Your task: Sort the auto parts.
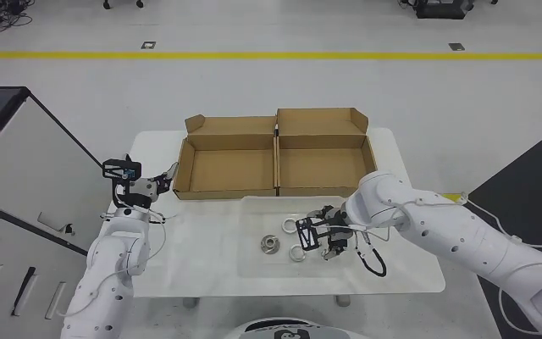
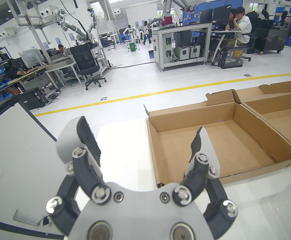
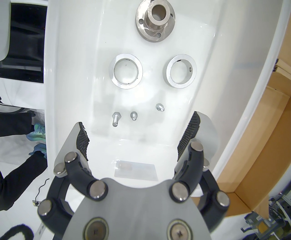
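On a white tray (image 1: 254, 269) lie a flanged metal hub (image 3: 155, 21), two metal rings (image 3: 125, 70) (image 3: 181, 71) and three small bolts (image 3: 115, 119) (image 3: 134, 116) (image 3: 160, 107). My right gripper (image 3: 138, 134) hovers open just above the tray, the bolts directly ahead of its fingertips and nothing between them. From above, the right gripper (image 1: 305, 234) sits beside the hub (image 1: 269, 245) and the rings (image 1: 289, 225) (image 1: 298, 252). My left gripper (image 2: 143, 138) is open and empty at the table's left edge (image 1: 165, 178), facing the left cardboard box (image 2: 227, 145).
Two open, empty cardboard boxes (image 1: 229, 169) (image 1: 326, 165) stand side by side at the back of the table, flaps up. A black cable loop (image 1: 373, 261) hangs off the right arm over the table. Bare table lies left of the tray.
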